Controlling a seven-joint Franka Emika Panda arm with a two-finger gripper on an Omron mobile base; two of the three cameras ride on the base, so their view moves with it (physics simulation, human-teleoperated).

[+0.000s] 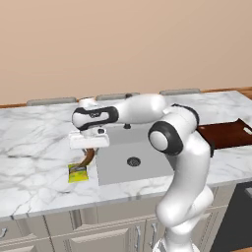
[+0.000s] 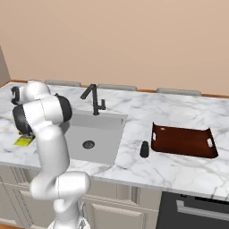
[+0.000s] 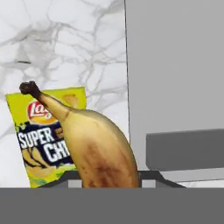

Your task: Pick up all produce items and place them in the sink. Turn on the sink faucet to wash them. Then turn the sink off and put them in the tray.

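Observation:
The banana (image 3: 97,146), brownish-yellow with a dark stem, stands up between my gripper's (image 3: 107,179) two dark tips, and the gripper is shut on it. In the left base view the banana (image 1: 89,157) hangs under the hand, with the gripper (image 1: 89,149) just above the counter at the left rim of the sink (image 1: 115,170). The grey basin (image 3: 175,65) lies right beside the banana in the hand view. The black faucet (image 2: 94,99) stands behind the sink (image 2: 100,127). Further right, the reddish-brown tray (image 2: 183,142) rests on the counter, also visible as the tray (image 1: 227,135).
A flat yellow snack packet (image 1: 78,173) lies on the marble directly beneath the banana, seen as the packet (image 3: 37,135) and packet (image 2: 23,141). A small dark bottle (image 2: 144,150) stands between sink and tray. My own arm crosses above the basin's back edge.

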